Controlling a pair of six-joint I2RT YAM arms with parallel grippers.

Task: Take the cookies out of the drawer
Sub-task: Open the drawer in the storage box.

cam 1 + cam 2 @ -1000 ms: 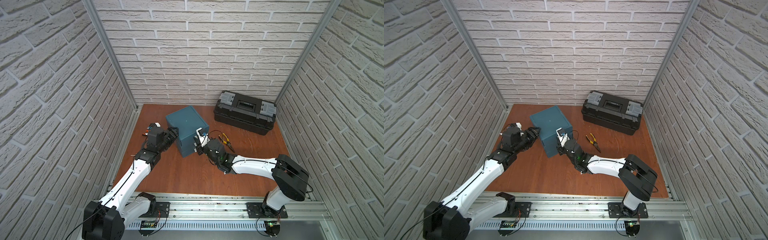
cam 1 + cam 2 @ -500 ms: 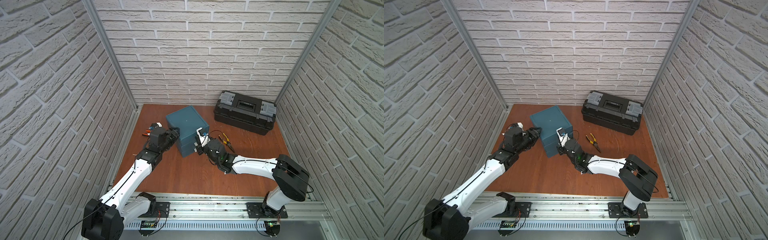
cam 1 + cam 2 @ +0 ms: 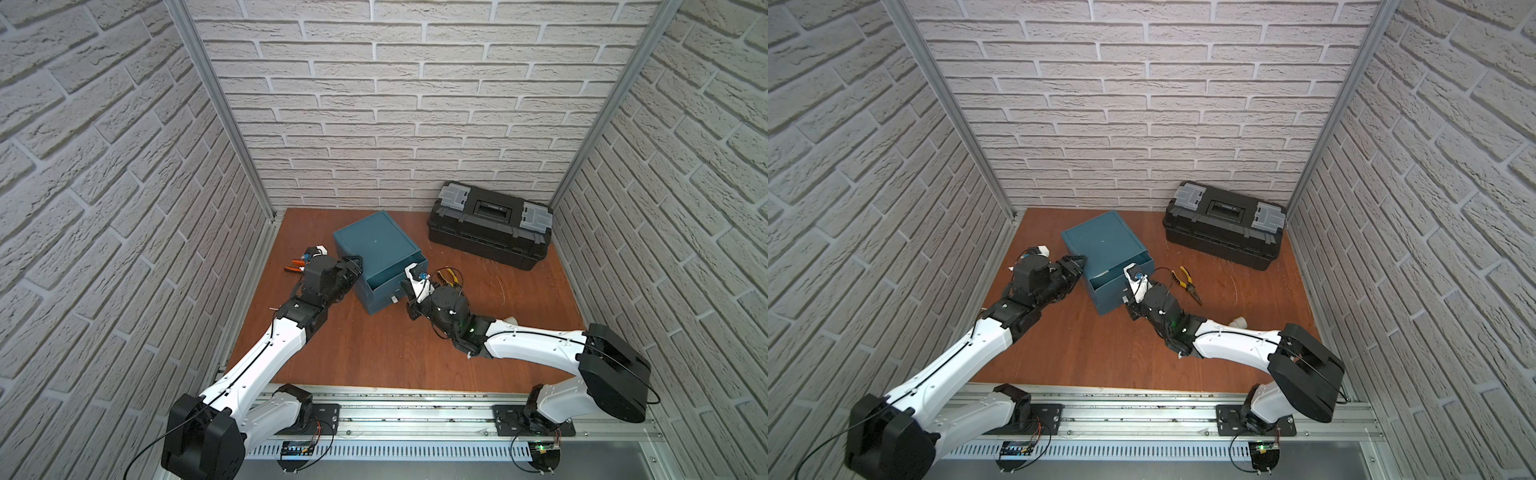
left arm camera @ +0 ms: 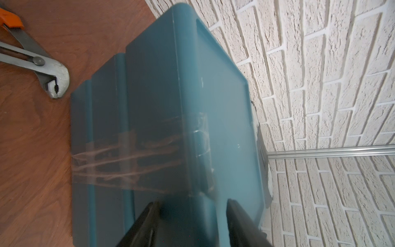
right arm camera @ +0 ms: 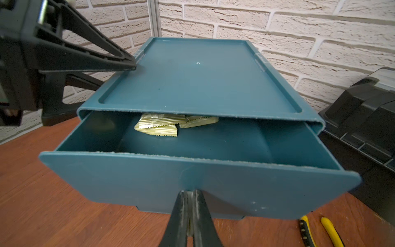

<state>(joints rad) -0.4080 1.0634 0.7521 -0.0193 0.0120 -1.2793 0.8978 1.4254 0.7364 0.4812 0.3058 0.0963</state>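
Observation:
A teal casing [image 3: 374,245] stands mid-table with its drawer [image 3: 388,286] pulled partly out toward me. In the right wrist view, pale gold cookies [image 5: 159,128] lie at the back of the drawer [image 5: 149,181], half under the casing top [image 5: 203,85]. My right gripper [image 5: 191,192] is shut on the small handle at the middle of the drawer's front. My left gripper [image 4: 192,205] straddles the casing's left top edge, one finger on the top and one down the side. Both top views show it there [image 3: 1079,264].
A black toolbox [image 3: 490,226] sits against the back wall on the right. Yellow-handled pliers [image 3: 1187,282] lie just right of the drawer. Orange-handled pliers [image 4: 38,62] lie left of the casing. A white pipe elbow [image 3: 1239,322] lies behind my right arm. Brick walls close three sides.
My right gripper has closed on the drawer's handle. The left gripper's jaws have narrowed around the casing's edge. My right arm has drawn back, pulling the drawer open; the left stays about where it was.

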